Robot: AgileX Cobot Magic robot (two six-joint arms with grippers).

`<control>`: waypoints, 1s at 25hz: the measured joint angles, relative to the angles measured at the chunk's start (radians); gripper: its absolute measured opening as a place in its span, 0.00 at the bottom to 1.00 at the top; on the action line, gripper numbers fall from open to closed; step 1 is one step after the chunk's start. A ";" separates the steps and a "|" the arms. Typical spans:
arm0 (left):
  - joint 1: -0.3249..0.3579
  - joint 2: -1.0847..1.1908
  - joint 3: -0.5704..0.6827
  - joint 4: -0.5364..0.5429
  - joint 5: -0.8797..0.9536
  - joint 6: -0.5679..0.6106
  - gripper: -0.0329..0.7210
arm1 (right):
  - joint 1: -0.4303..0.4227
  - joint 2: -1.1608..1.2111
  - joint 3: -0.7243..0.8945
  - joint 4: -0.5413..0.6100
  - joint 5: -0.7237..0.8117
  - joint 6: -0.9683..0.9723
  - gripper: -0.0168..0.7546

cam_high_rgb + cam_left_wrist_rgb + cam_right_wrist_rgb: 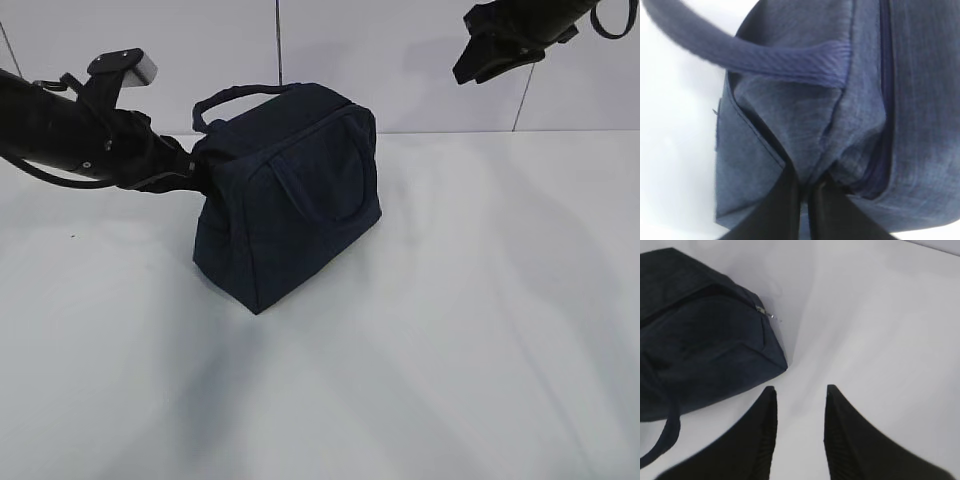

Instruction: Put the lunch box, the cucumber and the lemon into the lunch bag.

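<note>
The dark navy lunch bag (290, 195) stands on the white table, tilted toward the left, its zipper (885, 100) closed along the top. My left gripper (809, 176) is shut on a pinched fold of the bag's fabric at its left end, under one loop handle (775, 62). My right gripper (800, 390) hangs open and empty high above the table at the upper right (500, 45), clear of the bag (700, 330). The zipper's silver pull (765, 312) shows at the bag's end. Lunch box, cucumber and lemon are out of view.
A white table (450, 330) spreads around the bag, with a pale tiled wall (400, 50) behind. The left arm (70, 135) reaches in low from the left edge.
</note>
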 joint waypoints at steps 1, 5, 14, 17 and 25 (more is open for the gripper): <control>0.000 0.000 0.000 0.002 -0.017 0.022 0.04 | 0.000 -0.032 0.032 0.000 0.000 -0.011 0.34; 0.000 0.000 0.000 0.007 -0.074 0.064 0.04 | 0.000 -0.155 0.141 -0.002 0.000 -0.067 0.34; -0.002 -0.081 0.000 0.418 -0.157 0.088 0.12 | 0.000 -0.315 0.180 0.006 0.000 -0.136 0.34; -0.002 -0.144 0.002 0.556 -0.166 0.093 0.14 | 0.000 -0.342 0.180 0.011 0.000 -0.137 0.34; 0.000 -0.323 0.002 0.669 -0.158 0.098 0.26 | 0.000 -0.396 0.180 0.020 0.002 -0.130 0.34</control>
